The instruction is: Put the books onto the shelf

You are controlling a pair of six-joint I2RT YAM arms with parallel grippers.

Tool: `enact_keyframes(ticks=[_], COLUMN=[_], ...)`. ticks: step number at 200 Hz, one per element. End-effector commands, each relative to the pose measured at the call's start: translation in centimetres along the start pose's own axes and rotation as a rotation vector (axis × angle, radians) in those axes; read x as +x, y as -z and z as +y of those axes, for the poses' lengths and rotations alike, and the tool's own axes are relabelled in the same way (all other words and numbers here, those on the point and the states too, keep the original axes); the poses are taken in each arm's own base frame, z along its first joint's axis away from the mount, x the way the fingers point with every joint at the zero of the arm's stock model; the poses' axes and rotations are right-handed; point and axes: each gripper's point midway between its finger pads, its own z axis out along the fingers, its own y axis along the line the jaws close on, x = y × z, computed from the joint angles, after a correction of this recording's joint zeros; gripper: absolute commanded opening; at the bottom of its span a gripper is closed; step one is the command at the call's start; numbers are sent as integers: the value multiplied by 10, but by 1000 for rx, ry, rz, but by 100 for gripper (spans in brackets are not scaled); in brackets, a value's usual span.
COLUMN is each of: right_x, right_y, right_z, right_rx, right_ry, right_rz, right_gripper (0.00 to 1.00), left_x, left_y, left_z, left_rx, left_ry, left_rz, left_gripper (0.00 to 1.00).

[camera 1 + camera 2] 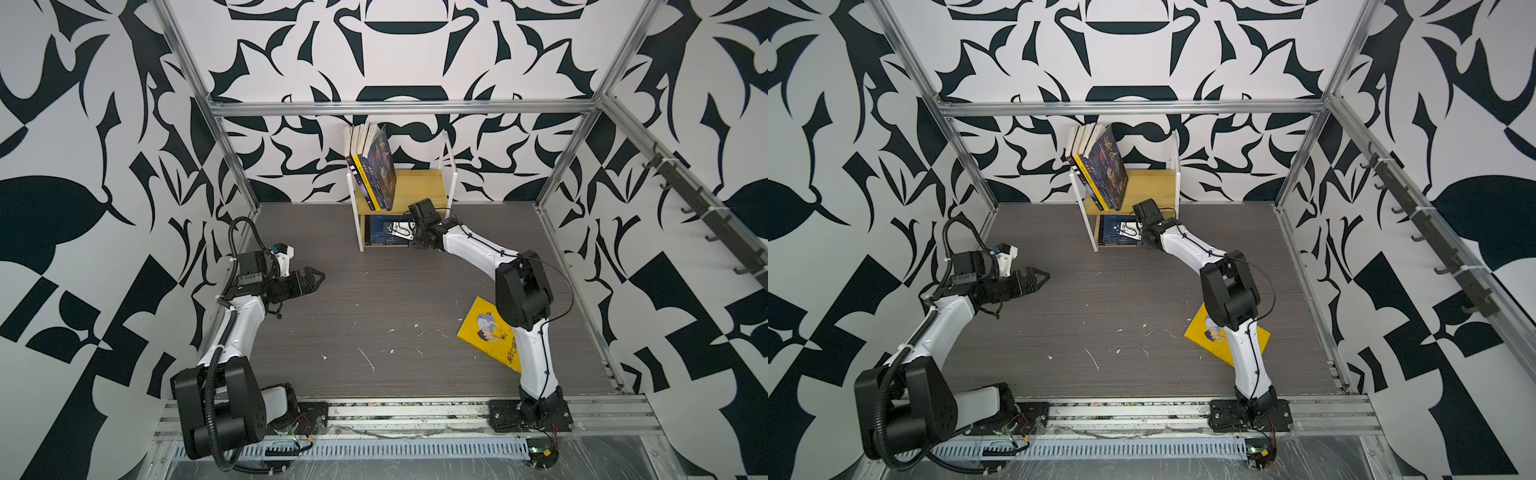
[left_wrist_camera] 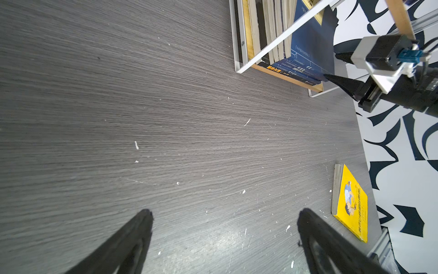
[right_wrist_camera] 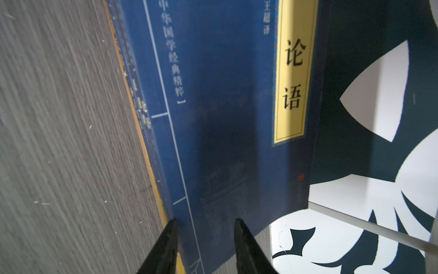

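Books (image 1: 376, 174) sit on both shelf (image 1: 419, 187) tiers; right gripper (image 3: 206, 223) part-open at lower stack (image 1: 378, 232), left gripper (image 1: 321, 277) wide open.

Grey wood-grain bench (image 1: 374, 311): matt, flecked with white scuffs. Small shelf (image 1: 419, 187): smooth pale wood boards, white painted frame. Yellow paperback book (image 2: 353, 201): glossy cover, rough paper edges.

Navy book (image 3: 225, 118): yellow label (image 3: 294, 76) reads "论语", cover txt "中华国学经典精粹", also "王超译" nr label.
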Motion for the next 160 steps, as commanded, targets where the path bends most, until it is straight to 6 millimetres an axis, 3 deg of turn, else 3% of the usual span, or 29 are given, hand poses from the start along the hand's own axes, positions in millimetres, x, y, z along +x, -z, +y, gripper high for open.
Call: enact_keyframes(ticks=[1, 30, 51, 94, 104, 160], right_x=[-14, -17, -11, 11, 22, 127], right_y=[30, 73, 102, 149, 157, 170], right_z=[-23, -25, -14, 16, 29, 90], right_rx=[45, 13, -30, -21, -40, 9], right_ry=[-75, -239, -411, -769, -851, -1341], right_rz=[-67, -112, -121, -208, -187, 195], right_gripper=[42, 46, 47, 64, 69, 70], left_x=[2, 2, 0, -1, -1, 4], left_y=[3, 4, 3, -3, -4, -13], left_z=[-2, -2, -3, -4, -6, -6], left_rx=[6, 10, 19, 33, 38, 48], left_ry=[-10, -11, -1, 26, 27, 49], left_rz=[-4, -5, -2, 10, 11, 51], left_gripper=[99, 99, 99, 99, 99, 99])
